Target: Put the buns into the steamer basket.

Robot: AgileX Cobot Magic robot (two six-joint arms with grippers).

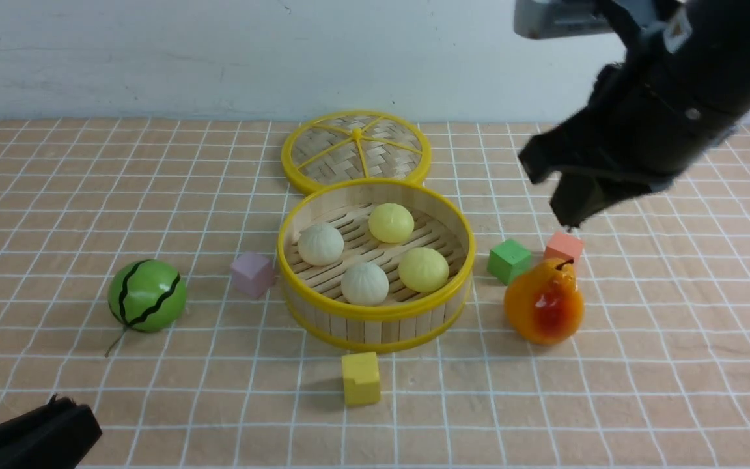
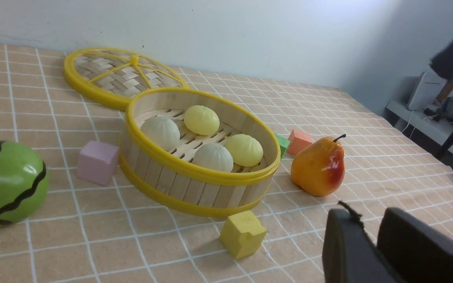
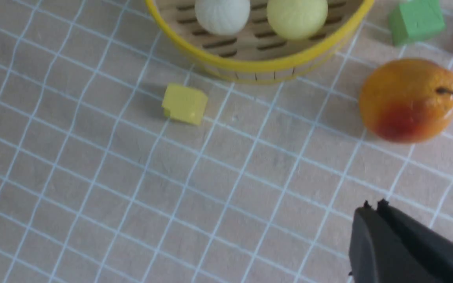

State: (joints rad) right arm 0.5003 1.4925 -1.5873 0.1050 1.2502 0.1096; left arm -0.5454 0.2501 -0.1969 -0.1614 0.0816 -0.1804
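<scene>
Table [image 1: 661, 404], tan with a white grid, running back to a pale wall [image 1: 219, 58].

Right gripper [image 3: 374, 205], black, one. Raised above the table on the right side; closed, nothing held.

Left gripper [image 2: 366, 214], black, one. At the near left of the table; slightly parted, with a narrow gap between the fingertips, nothing held.

Basket [image 1: 375, 329], round, one. Slatted bamboo, yellow rims; upright near the middle of the table.

Disc [image 1: 329, 153], woven, one. Yellow rim and spokes; directly behind the basket, apparently meeting its back rim.

Pear [image 1: 544, 303], orange and red, one. To the right of the basket, apart from it.

Watermelon [image 1: 147, 295], green with black stripes, one. Well left of the basket.

Buns, four, all inside the basket on its slatted floor: two off-white, at left [image 1: 320, 244] and near front [image 1: 364, 284]; two pale yellow, at back [image 1: 391, 223] and right [image 1: 423, 269].

Cubes, four. Yellow [image 1: 361, 379], in front of the basket; lilac [image 1: 252, 275], just left of it; green [image 1: 509, 261], just right of it; salmon [image 1: 564, 246], beside the green one and behind the pear.
</scene>
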